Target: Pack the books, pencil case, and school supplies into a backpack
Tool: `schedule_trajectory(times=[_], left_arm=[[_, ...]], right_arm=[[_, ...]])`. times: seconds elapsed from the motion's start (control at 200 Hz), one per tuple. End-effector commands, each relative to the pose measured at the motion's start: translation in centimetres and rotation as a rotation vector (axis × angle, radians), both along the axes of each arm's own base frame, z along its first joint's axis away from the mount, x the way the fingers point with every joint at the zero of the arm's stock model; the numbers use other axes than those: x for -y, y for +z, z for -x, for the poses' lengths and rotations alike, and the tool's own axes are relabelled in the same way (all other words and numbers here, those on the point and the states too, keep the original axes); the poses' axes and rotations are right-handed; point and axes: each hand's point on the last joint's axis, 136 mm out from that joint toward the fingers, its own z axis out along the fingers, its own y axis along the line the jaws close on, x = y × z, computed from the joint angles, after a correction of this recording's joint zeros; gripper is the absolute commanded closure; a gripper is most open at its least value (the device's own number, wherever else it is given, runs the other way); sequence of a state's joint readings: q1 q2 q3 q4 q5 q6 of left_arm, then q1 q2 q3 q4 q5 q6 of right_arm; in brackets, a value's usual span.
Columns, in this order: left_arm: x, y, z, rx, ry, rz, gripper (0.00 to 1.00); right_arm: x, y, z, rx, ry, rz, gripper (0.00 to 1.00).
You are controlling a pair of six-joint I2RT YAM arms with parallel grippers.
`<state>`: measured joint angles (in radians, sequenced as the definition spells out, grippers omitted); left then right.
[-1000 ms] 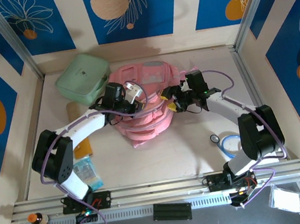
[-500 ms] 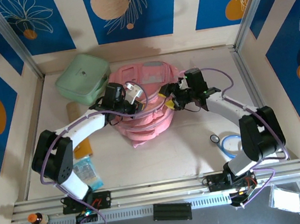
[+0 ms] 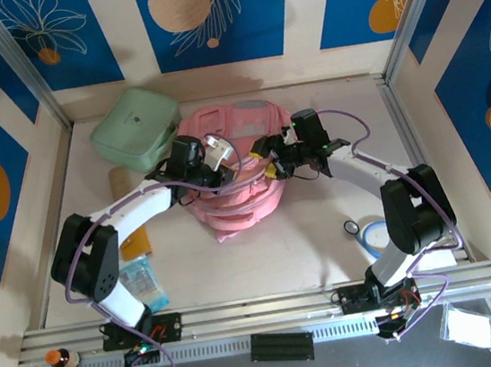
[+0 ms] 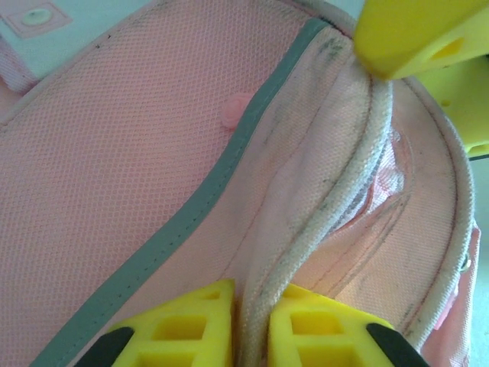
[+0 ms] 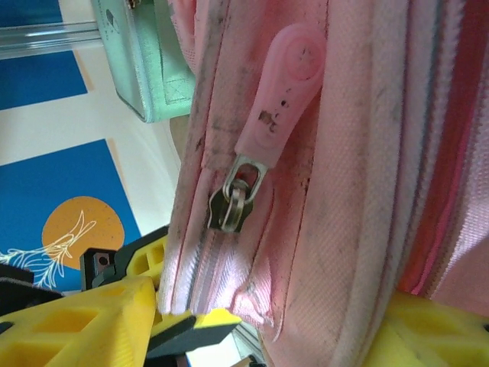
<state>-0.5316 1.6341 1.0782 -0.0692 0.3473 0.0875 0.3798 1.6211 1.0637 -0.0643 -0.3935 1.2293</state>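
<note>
The left tool [image 4: 256, 297] has its yellow fingers close together, pinching the corded rim of the backpack [image 3: 248, 203]. The right tool [image 5: 283, 321] stands wider, and a thick fold of the same pink fabric fills the gap between its fingers, so it appears clamped on the bag beside the zip. The backpack lies in the middle of the table [image 3: 282, 251], with the mint-green case [image 3: 134, 130] touching its far left corner. The step looks like opening the bag. It should go best if one tool holds the rim taut while the other draws the pink zipper pull [image 5: 279, 76] straight along the zip line rather than away from it. How far the zip is undone is hard to tell. Nothing inside the bag can be seen, and the left arm cuts off the flat things lying near it.
</note>
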Motion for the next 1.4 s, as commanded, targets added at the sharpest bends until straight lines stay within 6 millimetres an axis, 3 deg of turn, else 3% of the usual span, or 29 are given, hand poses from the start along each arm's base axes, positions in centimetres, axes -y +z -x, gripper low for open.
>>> schedule_trajectory(times=[0.0, 0.17, 0.345, 0.44, 0.535, 0.735, 0.96, 1.155, 1.395], left_arm=[[0.4, 1.9, 1.3, 0.021, -0.034, 0.035, 0.76], [-2.1, 2.9, 1.7, -0.020, 0.148, 0.036, 0.47], [-2.8, 3.0, 3.8, -0.168, 0.320, 0.105, 0.37], [-2.7, 1.9, 5.2, -0.242, 0.408, 0.093, 0.37], [-2.5, 0.5, 6.3, -0.304, 0.508, 0.076, 0.39], [1.0, -0.4, 7.7, -0.357, 0.511, 0.120, 0.43], [2.7, -1.2, 6.0, -0.354, 0.568, 0.091, 0.51], [3.7, -0.4, 4.3, -0.312, 0.587, 0.138, 0.55], [4.3, 0.6, 3.7, -0.299, 0.591, 0.190, 0.62]], right_arm=[[-1.2, 0.9, -0.4, -0.025, 0.018, -0.014, 0.35], [-2.0, 0.0, -0.4, -0.069, 0.047, 0.022, 0.41], [-2.4, -0.3, -0.3, -0.054, 0.065, 0.042, 0.60], [-2.6, -0.1, -0.3, -0.037, 0.075, 0.040, 0.68], [-2.7, 0.3, -0.4, -0.016, 0.081, 0.037, 0.70], [-2.9, 0.5, -0.3, -0.001, 0.086, 0.036, 0.70], [-3.1, 0.7, -0.2, 0.001, 0.096, 0.026, 0.71], [-3.1, 1.0, 0.0, 0.008, 0.103, 0.017, 0.72], [-3.3, 0.7, 0.1, 0.003, 0.116, 0.013, 0.75]])
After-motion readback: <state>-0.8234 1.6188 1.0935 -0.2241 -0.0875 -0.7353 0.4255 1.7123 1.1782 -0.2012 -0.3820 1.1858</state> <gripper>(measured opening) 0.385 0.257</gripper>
